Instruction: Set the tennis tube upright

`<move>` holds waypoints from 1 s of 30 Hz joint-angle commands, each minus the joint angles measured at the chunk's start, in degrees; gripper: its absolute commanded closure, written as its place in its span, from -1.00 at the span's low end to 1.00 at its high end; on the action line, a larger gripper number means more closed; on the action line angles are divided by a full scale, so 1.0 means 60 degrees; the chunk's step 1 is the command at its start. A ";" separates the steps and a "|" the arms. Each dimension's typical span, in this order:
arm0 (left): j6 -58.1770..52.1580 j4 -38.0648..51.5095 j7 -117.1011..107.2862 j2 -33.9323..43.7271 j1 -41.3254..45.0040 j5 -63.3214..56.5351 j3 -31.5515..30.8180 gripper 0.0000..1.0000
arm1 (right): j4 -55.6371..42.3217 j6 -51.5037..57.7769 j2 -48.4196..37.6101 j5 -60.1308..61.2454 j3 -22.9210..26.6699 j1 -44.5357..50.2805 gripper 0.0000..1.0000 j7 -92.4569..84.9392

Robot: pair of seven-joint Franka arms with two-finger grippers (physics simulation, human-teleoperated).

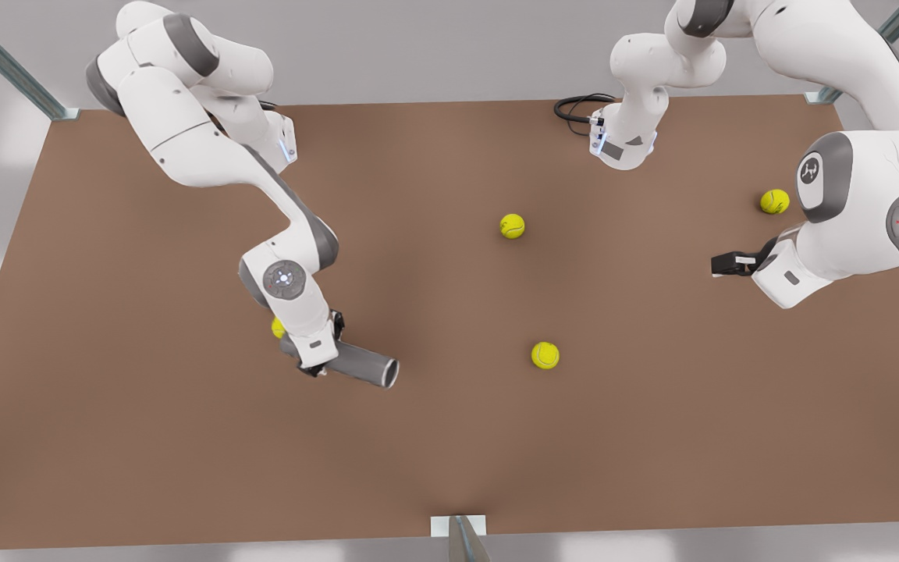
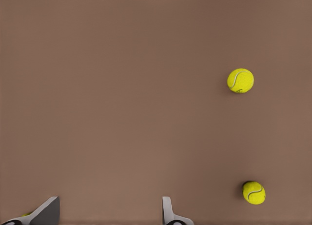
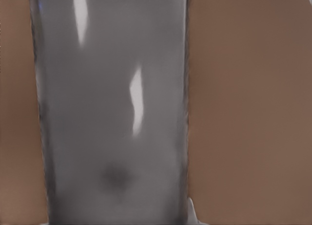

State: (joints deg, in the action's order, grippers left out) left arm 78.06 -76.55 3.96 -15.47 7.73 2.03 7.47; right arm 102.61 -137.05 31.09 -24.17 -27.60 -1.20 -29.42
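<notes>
Lying on the desk, the tennis tube shows its hollow end; right gripper clasps it. Left gripper hangs with fingers wide.

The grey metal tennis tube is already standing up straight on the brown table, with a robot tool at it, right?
Not quite. The grey metal tennis tube is lying on its side on the brown table, as the front view shows. The right tool is at it, yes.
</notes>
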 commanded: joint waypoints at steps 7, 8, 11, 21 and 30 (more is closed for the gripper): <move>-0.0003 -0.0015 0.0000 0.0001 0.0000 0.0013 0.0000 -1.00 | -0.0270 0.0415 0.0062 -0.0014 -0.0087 0.0493 -0.41 -0.1249; 0.0012 -0.0044 0.0000 0.0001 0.0000 0.0013 0.0000 -1.00 | -0.0314 0.0415 0.0077 0.0001 -0.0102 0.0596 -0.41 -0.1381; 0.0012 -0.0058 0.0000 0.0001 0.0000 0.0013 0.0000 -1.00 | -0.0724 0.0620 0.0092 0.0323 -0.0116 0.1079 -0.40 -0.1396; 0.0041 -0.0117 0.0000 -0.0058 0.0000 0.0013 0.0000 -1.00 | -0.2628 0.1192 0.1307 0.1055 -0.0073 0.2367 -0.40 -0.1220; 0.0246 -0.0117 0.0000 -0.0248 -0.0029 0.0028 -0.0146 -1.00 | -0.3536 0.1309 0.1981 0.1099 0.0015 0.3423 -0.41 -0.0605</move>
State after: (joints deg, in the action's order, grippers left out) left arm 79.54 -77.26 3.96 -16.97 7.53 2.19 6.54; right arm 80.34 -129.12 43.63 -17.50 -27.33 20.13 -32.58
